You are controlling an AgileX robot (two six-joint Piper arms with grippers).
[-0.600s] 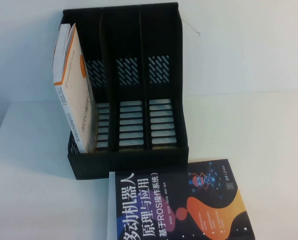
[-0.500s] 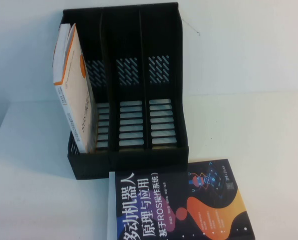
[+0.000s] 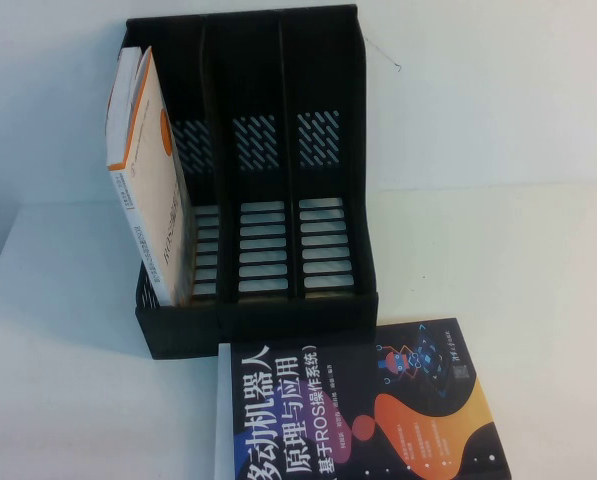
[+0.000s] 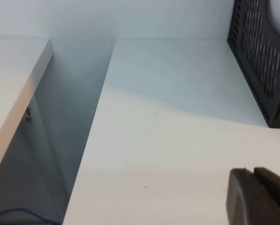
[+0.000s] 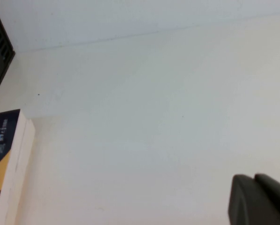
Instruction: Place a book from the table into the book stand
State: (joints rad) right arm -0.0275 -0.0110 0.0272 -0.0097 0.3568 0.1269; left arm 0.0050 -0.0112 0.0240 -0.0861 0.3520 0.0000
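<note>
The dark book (image 3: pixel 363 410) with white Chinese title and orange and purple blobs lies flat on the white table (image 3: pixel 68 380), just in front of the black book stand (image 3: pixel 248 180); its corner (image 5: pixel 1 159) shows in the right wrist view. A white-and-orange book (image 3: pixel 150 205) leans in the stand's left slot. Neither arm shows in the high view. My left gripper (image 4: pixel 252 171) hovers shut over bare table, left of the stand's side wall (image 4: pixel 261 56). My right gripper (image 5: pixel 253 178) is shut over bare table to the right of the book. Both hold nothing.
The stand's middle and right slots (image 3: pixel 323 230) hold nothing. The table's left edge (image 4: pixel 90 140) drops to a gap beside a second white surface (image 4: pixel 13 75). A thin line marks the wall right of the stand's top.
</note>
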